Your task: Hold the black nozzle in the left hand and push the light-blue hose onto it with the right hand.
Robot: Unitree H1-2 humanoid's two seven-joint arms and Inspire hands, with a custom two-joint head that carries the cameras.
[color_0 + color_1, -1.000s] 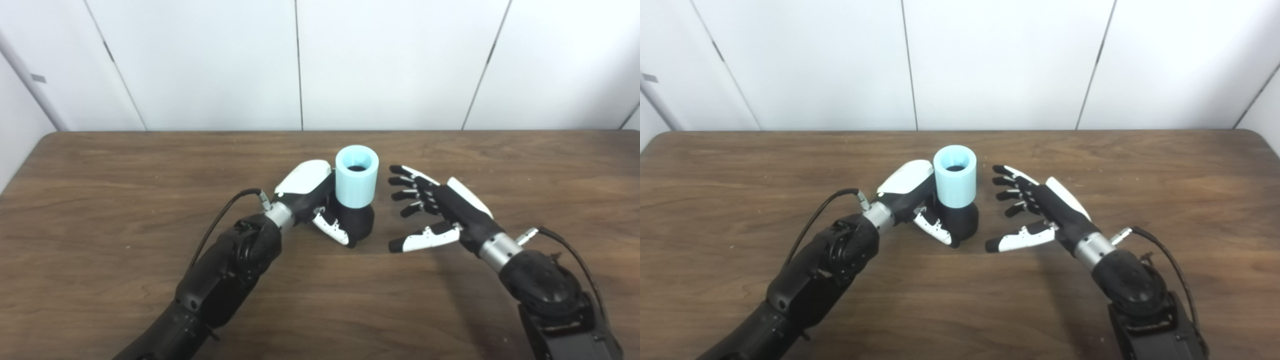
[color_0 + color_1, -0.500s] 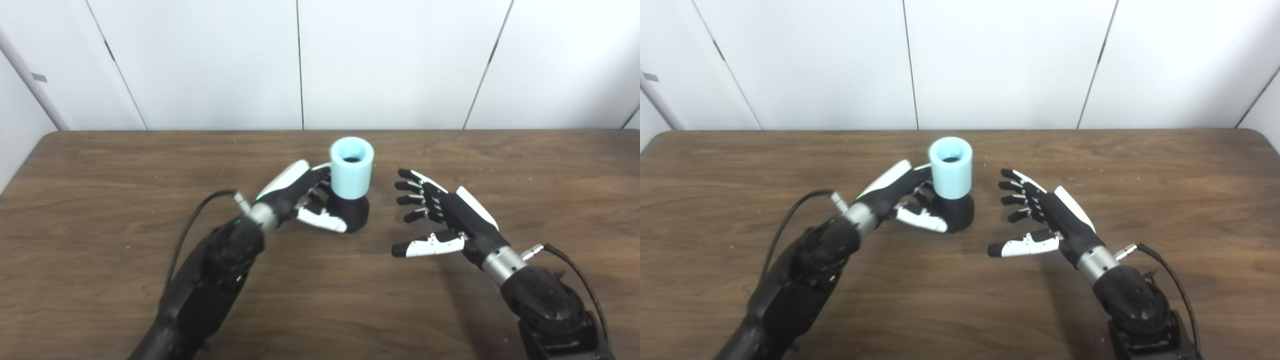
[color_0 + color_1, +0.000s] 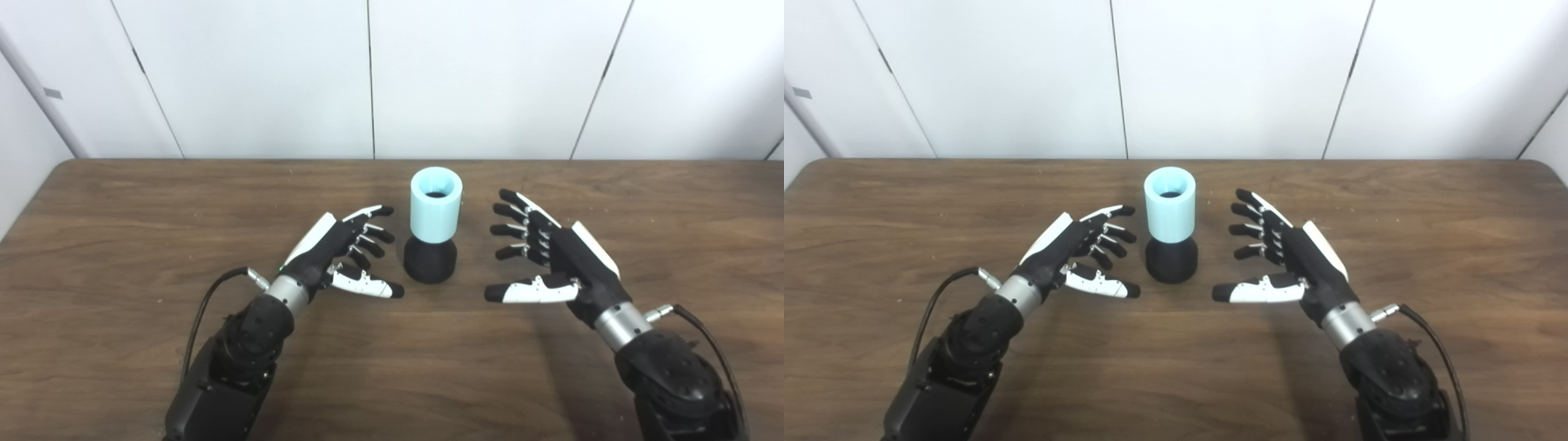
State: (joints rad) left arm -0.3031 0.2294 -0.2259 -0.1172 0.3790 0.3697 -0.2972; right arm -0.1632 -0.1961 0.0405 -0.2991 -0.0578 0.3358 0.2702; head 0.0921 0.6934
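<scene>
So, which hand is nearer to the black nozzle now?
Left. The left hand is open just beside the black nozzle, thumb almost touching; the right hand is open farther off.

Nozzle (image 3: pixel 430 262) top hidden inside hose (image 3: pixel 435 207), seemingly seated.

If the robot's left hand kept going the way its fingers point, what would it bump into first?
Probably the light-blue plastic hose standing on the round black nozzle. The open left hand aims up-right toward it, though depth is unclear.
</scene>
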